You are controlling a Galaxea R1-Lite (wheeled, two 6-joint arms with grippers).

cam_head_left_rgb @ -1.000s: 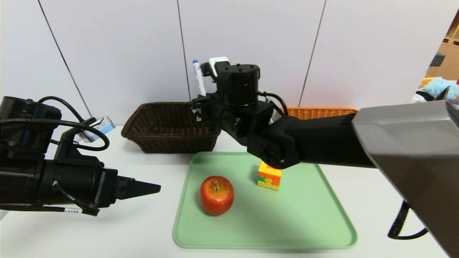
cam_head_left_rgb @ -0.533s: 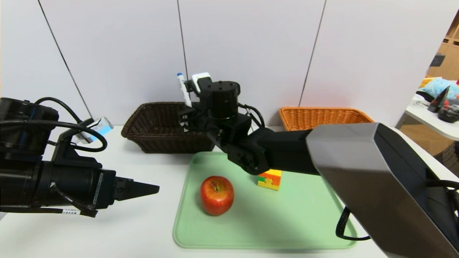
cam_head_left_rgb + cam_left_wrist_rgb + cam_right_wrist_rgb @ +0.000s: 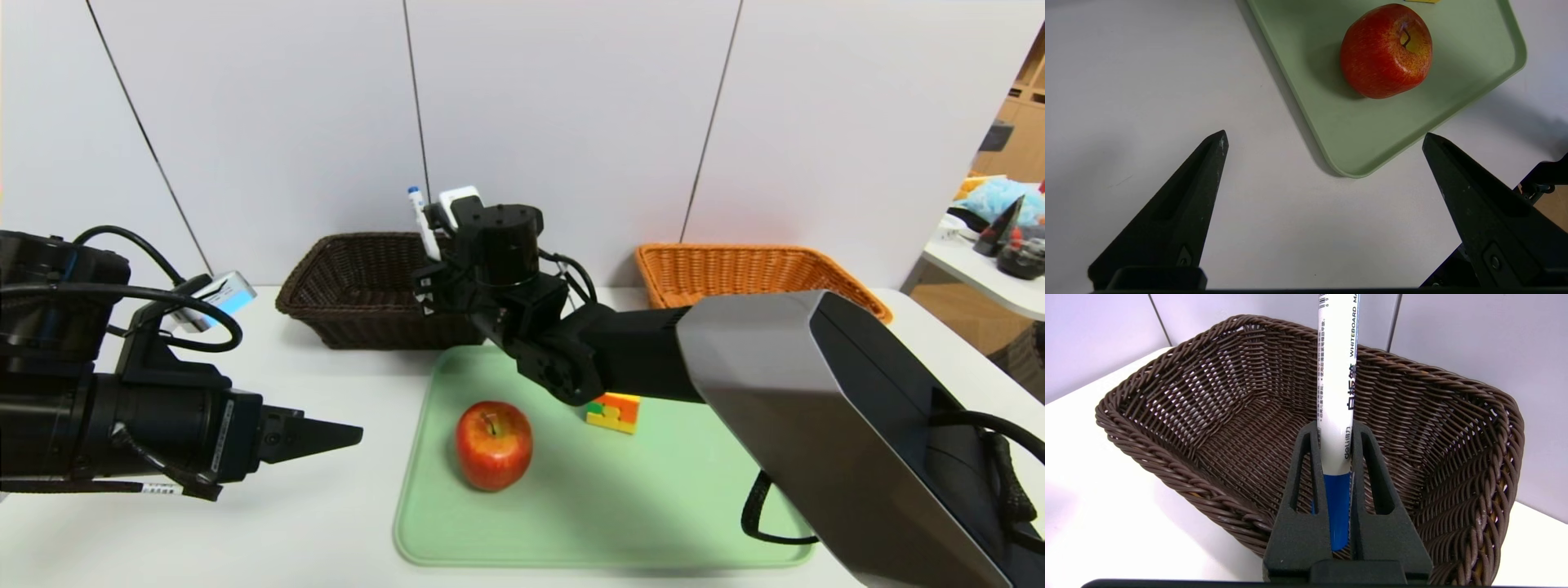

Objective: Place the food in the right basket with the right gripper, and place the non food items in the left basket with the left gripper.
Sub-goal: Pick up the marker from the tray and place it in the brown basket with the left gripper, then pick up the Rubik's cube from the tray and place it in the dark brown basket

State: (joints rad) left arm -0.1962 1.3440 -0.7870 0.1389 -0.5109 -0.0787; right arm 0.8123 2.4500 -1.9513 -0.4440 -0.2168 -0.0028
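Note:
My right gripper point(image 3: 1336, 426) is shut on a white whiteboard marker point(image 3: 1337, 375) with a blue cap, held upright over the near right corner of the dark brown left basket point(image 3: 1167, 457). In the head view the marker point(image 3: 419, 214) sticks up above the right gripper point(image 3: 426, 282) at the brown basket's point(image 3: 359, 318) rim. A red apple point(image 3: 493, 443) and a small multicoloured puzzle cube point(image 3: 614, 412) lie on the green tray point(image 3: 653, 506). The left gripper point(image 3: 355, 427) hangs open over bare table left of the tray; its wrist view shows the apple point(image 3: 1385, 51).
The orange right basket point(image 3: 735, 269) stands at the back right, partly behind my right arm. The right arm stretches across the tray above the cube. In the left wrist view the tray's corner point(image 3: 1355, 163) lies just beyond the left gripper point(image 3: 1325, 139).
The right arm has swung left and lowered with the marker, coming to the brown basket's rim. It now covers more of the cube. The left arm has barely moved.

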